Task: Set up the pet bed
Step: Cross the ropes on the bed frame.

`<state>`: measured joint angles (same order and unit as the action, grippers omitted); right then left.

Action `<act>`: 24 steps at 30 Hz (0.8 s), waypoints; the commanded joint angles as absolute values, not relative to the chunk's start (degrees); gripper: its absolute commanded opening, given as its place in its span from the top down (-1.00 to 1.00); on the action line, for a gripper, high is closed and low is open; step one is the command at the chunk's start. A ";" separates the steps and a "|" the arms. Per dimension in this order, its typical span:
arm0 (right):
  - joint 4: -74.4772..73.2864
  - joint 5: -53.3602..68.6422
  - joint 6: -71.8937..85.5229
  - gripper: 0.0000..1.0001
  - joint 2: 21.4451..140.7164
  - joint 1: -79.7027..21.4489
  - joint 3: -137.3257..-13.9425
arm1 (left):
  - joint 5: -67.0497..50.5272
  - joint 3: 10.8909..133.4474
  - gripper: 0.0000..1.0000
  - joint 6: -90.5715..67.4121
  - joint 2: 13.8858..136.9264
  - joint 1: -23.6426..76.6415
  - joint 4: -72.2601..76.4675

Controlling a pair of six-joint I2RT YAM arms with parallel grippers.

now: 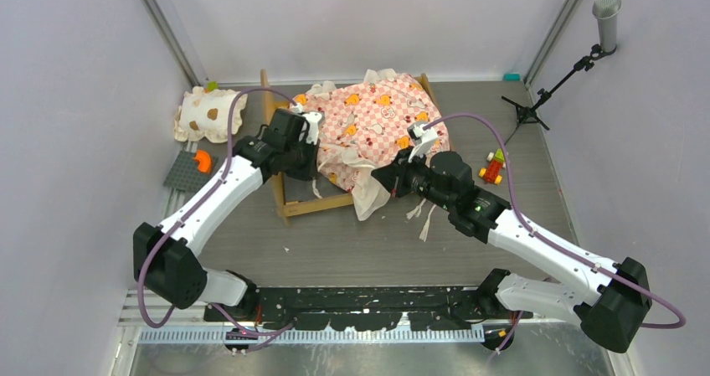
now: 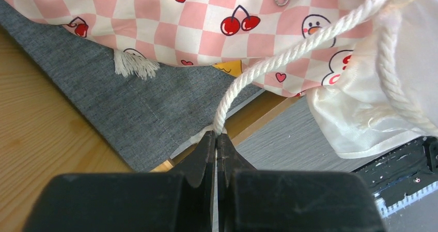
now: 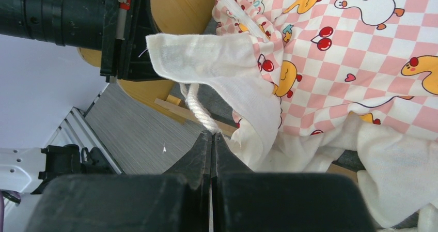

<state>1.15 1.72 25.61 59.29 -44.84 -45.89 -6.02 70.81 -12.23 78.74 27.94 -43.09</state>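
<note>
Left gripper [image 2: 216, 136] and right gripper [image 3: 212, 136] are each clamping a white twisted cord [image 2: 289, 53] of the pink checkered mattress [image 1: 377, 121] on the light-wood pet bed [image 1: 314, 206].

The left gripper [image 2: 216, 135] was clamped shut, a white rope [image 2: 289, 56] pinched at its jaw tips. The right gripper [image 3: 212, 135] was closed too, a white cord [image 3: 199, 108] caught between its tips. The left arm [image 1: 219, 190] and right arm [image 1: 536, 246] both reached forward.

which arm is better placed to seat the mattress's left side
Left, likely: left gripper is shut on a white cord above the wooden frame and grey base; right gripper holds its cord by the near rail.
</note>
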 commanded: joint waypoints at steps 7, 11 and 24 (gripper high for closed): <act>2.92 1.32 25.62 0.99 58.84 -44.83 -45.43 | -2.37 66.21 1.00 -15.28 79.54 29.10 -36.52; 2.92 1.32 25.65 0.99 58.58 -44.87 -45.25 | -0.49 64.72 1.00 -15.83 79.68 29.68 -35.00; 3.16 1.32 25.72 0.99 58.46 -44.87 -44.99 | -1.53 60.94 1.00 -17.57 80.26 31.74 -32.48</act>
<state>1.17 1.72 25.61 59.27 -44.84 -44.97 -1.54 62.22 -16.53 80.01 30.79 -35.77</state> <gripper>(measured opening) 0.020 0.012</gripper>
